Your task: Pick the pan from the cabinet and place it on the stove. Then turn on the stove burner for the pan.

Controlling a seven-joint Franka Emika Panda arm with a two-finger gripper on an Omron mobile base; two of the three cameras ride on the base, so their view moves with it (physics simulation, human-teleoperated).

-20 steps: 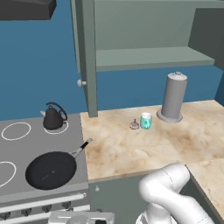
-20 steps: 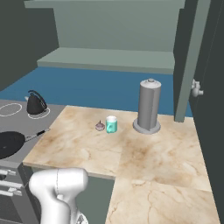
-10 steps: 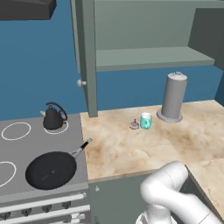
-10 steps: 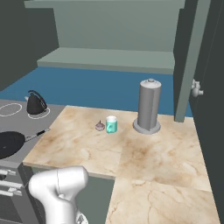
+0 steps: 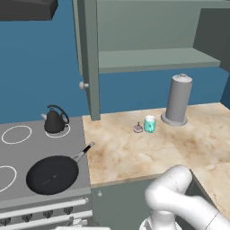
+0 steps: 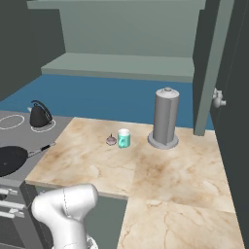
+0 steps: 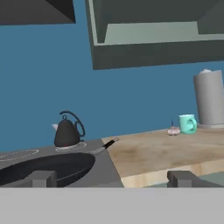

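The black pan lies flat on the front right ring of the grey stove, its thin handle pointing back right toward the counter. It appears at the left edge in the right base view as pan and close up in the hand view as pan. My gripper is open and holds nothing; it sits low at the stove's front edge, looking over the pan, with one dark fingertip just before the pan's rim. The grey-green cabinet above the counter stands open with a bare shelf.
A black kettle stands on the back right ring. On the marble counter are a teal mug, a small pink object and a tall grey cylinder. The open cabinet doors hang over the counter. Dark knobs line the stove front.
In the left base view the hand has sunk lower at the stove front, almost leaving the bottom edge. The pan, kettle and counter items have not moved.
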